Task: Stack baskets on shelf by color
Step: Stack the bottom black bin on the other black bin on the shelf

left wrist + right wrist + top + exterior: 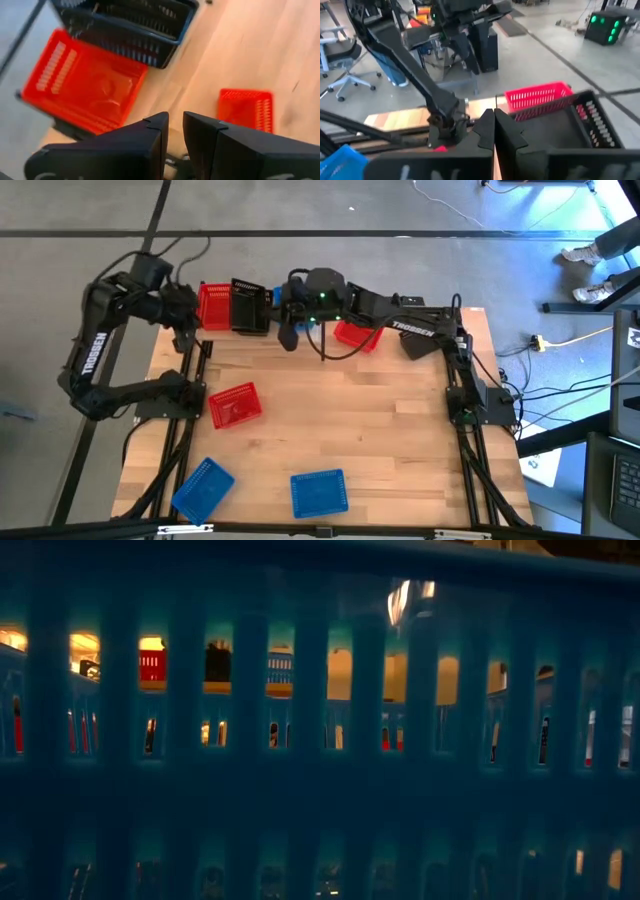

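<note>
A red basket, a black basket and a blue basket stand in a row on the shelf at the table's far edge. My left gripper hovers over the far left corner, above the red basket, its fingers a narrow gap apart with nothing between them. My right gripper reaches in from the right beside the black basket, shut, with nothing seen between its fingers. Another red basket lies under the right arm. My right gripper's shut fingers stand close beside the black basket's near rim, about level and pointing toward the table's left. I cannot tell whether they touch it.
On the tabletop lie a red basket at mid left and two blue baskets near the front edge. One blue basket wall fills the low view. Black frame posts stand at both sides.
</note>
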You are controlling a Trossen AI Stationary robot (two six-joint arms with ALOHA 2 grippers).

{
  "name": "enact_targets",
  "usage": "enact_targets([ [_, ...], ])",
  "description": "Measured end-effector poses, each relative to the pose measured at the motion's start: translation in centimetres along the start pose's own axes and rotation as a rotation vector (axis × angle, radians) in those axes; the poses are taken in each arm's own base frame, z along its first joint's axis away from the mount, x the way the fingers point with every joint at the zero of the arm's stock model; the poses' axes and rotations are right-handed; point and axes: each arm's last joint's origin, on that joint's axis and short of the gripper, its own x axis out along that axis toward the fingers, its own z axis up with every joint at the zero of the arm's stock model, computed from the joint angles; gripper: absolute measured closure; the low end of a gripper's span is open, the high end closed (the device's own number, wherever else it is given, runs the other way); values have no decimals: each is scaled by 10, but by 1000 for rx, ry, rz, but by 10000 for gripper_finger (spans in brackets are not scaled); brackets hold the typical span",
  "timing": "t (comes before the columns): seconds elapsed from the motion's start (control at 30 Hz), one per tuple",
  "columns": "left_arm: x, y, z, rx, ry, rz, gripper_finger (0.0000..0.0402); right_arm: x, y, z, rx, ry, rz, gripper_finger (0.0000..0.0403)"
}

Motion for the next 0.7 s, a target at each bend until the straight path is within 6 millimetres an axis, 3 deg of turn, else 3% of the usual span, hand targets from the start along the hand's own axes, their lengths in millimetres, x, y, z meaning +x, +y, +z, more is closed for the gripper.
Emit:
enact_targets([
  [0.13, 12, 6, 5, 140, -28, 19, 352, 0, 0, -6, 7, 57, -4, 403],
  [0.43, 14, 14, 16, 160, -116, 106, 332, -2, -1, -12, -8, 127, -8, 403],
  [0.7, 23, 19, 26, -86, -107, 146, 309, -2, -1, -13, -22, 140, -24, 403],
])
